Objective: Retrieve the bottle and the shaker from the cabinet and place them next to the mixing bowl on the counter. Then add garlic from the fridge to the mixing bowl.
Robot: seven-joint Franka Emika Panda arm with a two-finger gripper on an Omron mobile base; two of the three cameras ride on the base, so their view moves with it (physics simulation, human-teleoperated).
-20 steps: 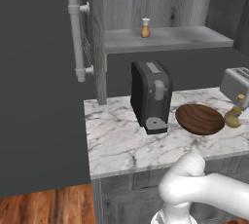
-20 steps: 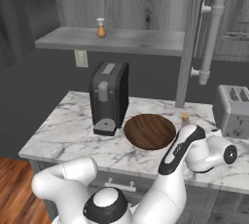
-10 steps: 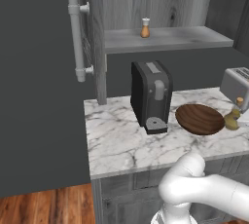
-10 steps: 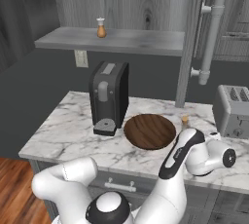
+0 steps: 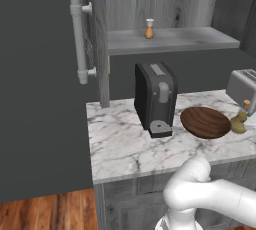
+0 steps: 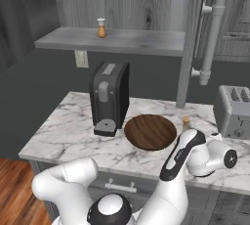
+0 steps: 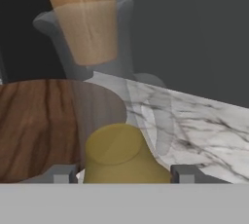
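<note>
In the hand view a glass bottle (image 7: 116,157) with a cork stopper and yellow liquid stands between my gripper's (image 7: 124,174) fingertips (image 7: 182,173), which are open around its base. From the base views the bottle (image 5: 239,122) is just right of the dark wooden mixing bowl (image 5: 206,122) on the marble counter. In the right base view only the bottle's cork (image 6: 186,120) pokes out behind my forearm, beside the bowl (image 6: 150,131). The small orange shaker (image 5: 149,29) stands alone on the open cabinet shelf (image 6: 101,28). Garlic and fridge interior are out of view.
A black coffee machine (image 5: 156,99) stands left of the bowl. A silver toaster (image 5: 244,86) sits behind the bottle at the counter's right end. A tall door with a long grey handle (image 5: 79,39) borders the shelf.
The bottle and my hand have sunk slightly beside the bowl. Everything else stays put.
</note>
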